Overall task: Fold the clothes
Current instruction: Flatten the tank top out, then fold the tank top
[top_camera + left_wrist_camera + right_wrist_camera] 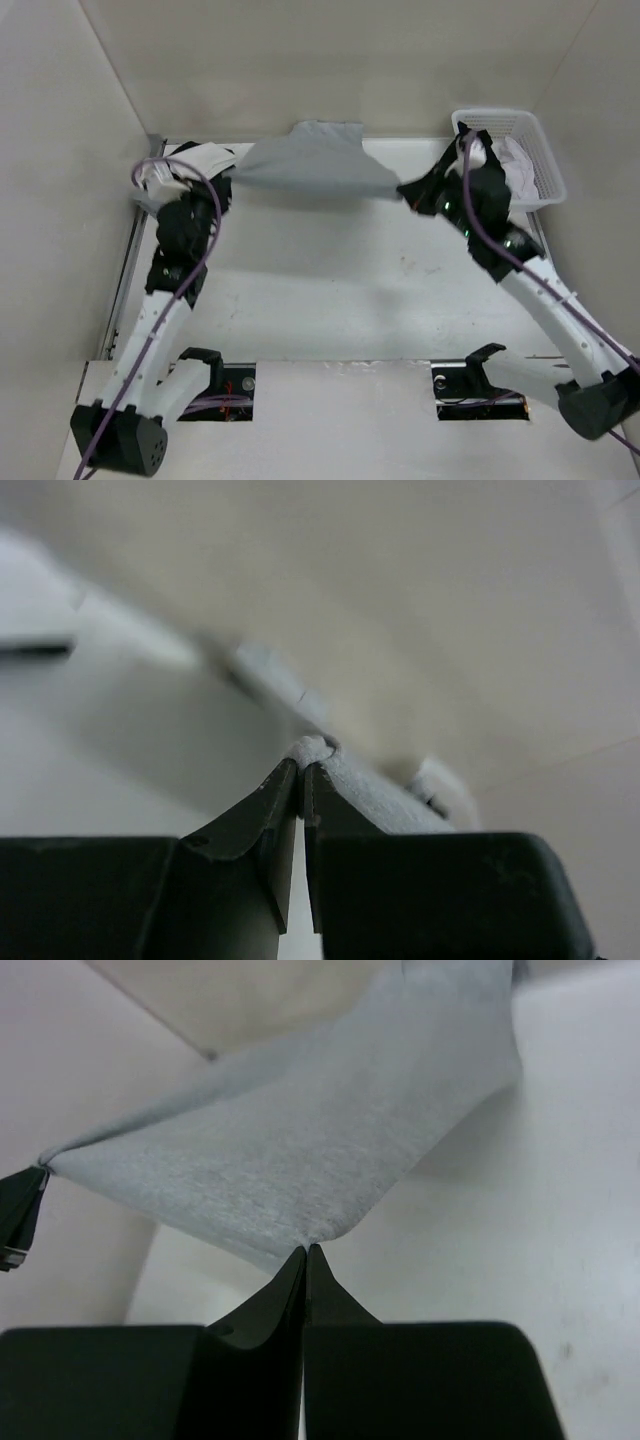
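Between the tips of the left claw (302, 770), a small bunch of light heather-grey fabric is pinched, the jaws being drawn to a narrow slit around it. The right claw (305, 1252) is likewise closed tight, and the near edge of the same cloth is caught at its very tips. The grey T-shirt (310, 165) is thus held by both claws and is stretched between them, lifted off the counter (330, 290) along its near edge. In the right wrist view the fabric is seen pulled taut towards the left claw at the far left, while the rest of the shirt trails away towards the back wall; whether that far part touches the counter cannot be told. A soft shadow is cast on the white surface under the cloth. In the top view the shirt is found at the far end of the counter, roughly midway between its sides. A white plastic basket (541, 188) is set at the far right corner, just beside the right arm, and a crumpled white garment (521, 162) is seen inside it.
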